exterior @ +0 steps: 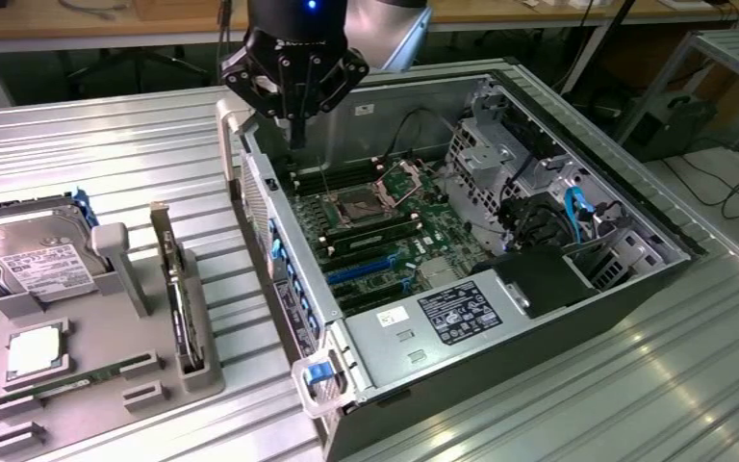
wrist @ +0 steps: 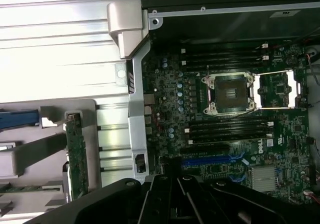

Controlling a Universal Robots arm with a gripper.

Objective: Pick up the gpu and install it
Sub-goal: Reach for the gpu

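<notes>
**Item 1: gripper** (exterior: 299,138). The fingers were pressed together and held nothing. It hung over the 11 o'clock corner of the open computer case (exterior: 498,409).

**Item 2: gpu** (exterior: 180,294). It stood on edge in a slot of the grey tray (exterior: 113,337), toward 8 o'clock from the gripper and well apart from it. It had not yet been picked up.

**Handling note (a judgement).** The pick looked best done with the fingers spread before descent. They should be squared to the card's thin faces, close on its upper edge away from the bracket, and draw it straight up out of the slot.

**Item 3: hard drive** (exterior: 34,265). It sat at 11 o'clock of the tray. It carried a white label whose print was too fine to read.

**Item 4: power supply label** (exterior: 464,313). It was at 5 o'clock in the case and was illegible.

**Item 5: motherboard** (wrist: 225,134). Its pale lettering appeared to read "DELL".
</notes>
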